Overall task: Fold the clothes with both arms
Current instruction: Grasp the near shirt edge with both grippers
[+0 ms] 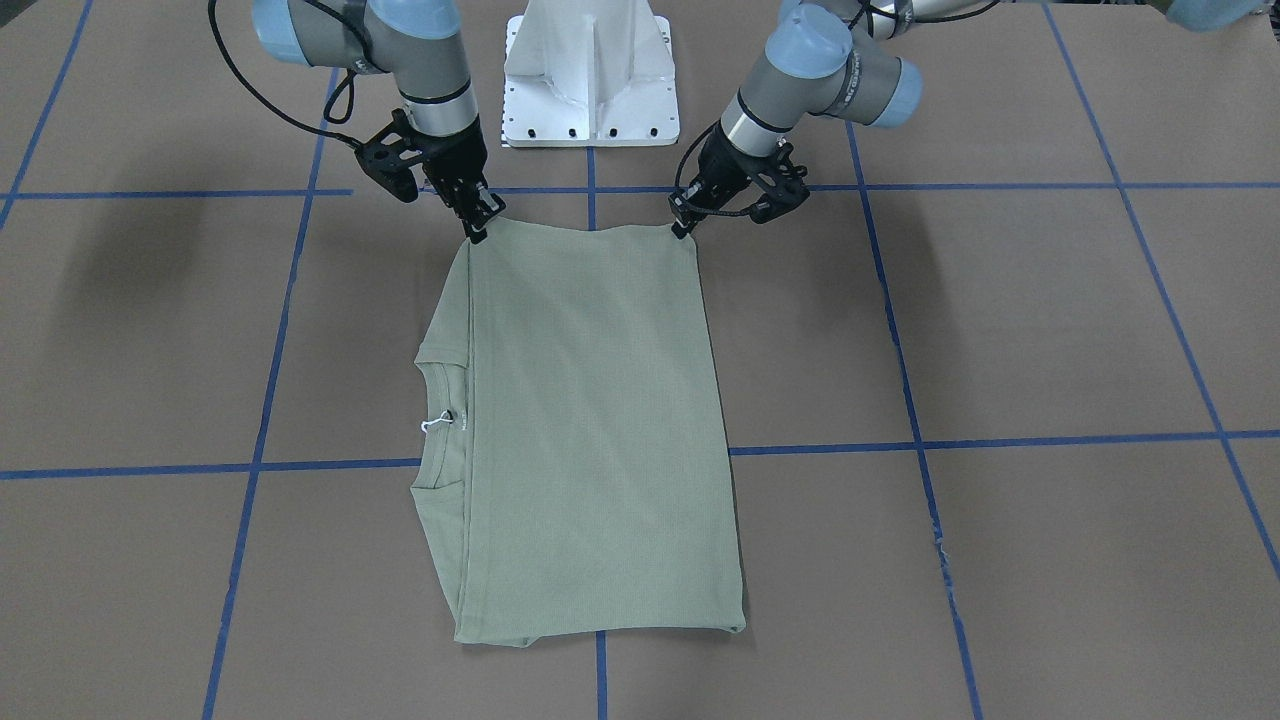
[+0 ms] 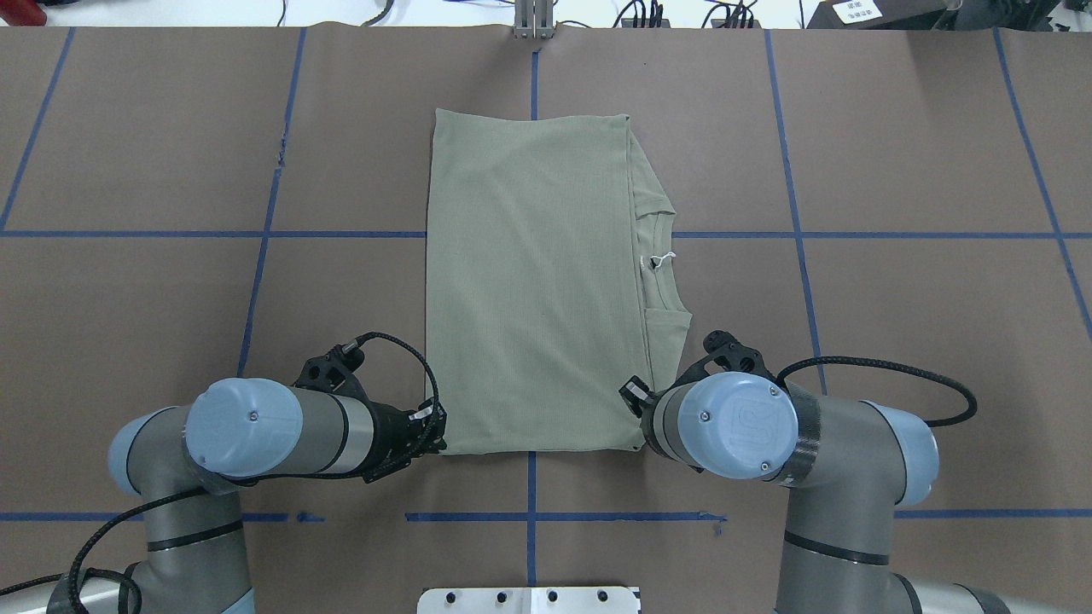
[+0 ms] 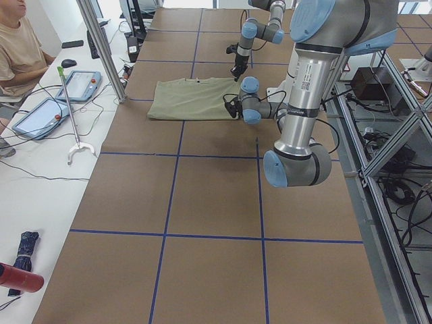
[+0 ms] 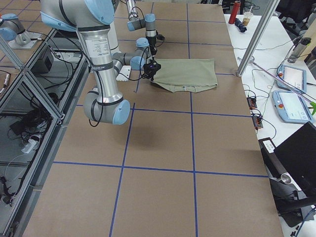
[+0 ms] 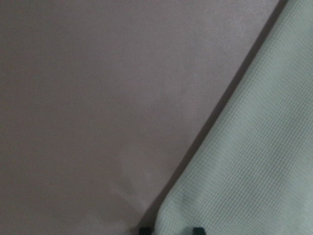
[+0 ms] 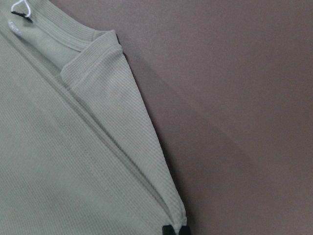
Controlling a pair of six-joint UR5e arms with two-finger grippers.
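The shirt [image 1: 590,420] lies flat on the table [image 1: 1050,330], straight out from the white base [image 1: 590,90]. It is already folded into a tidy rectangle, with its collar [image 1: 445,420] peeking out along the side to the right of the base. I hold it by the two corners of the edge nearest the base. My right claw [image 1: 478,228] is clenched on the collar-side corner, tips close together with the cloth edge between them. My left claw [image 1: 683,226] is on the other corner and looks pinched on the cloth too, though its tips show only at the frame's edge in its wrist view, so I am less sure. I grip both corners at once so the edge stays straight and level. From here, I judge the next pull draws this edge slightly toward the base, to straighten the shirt. One slack corner would skew it.
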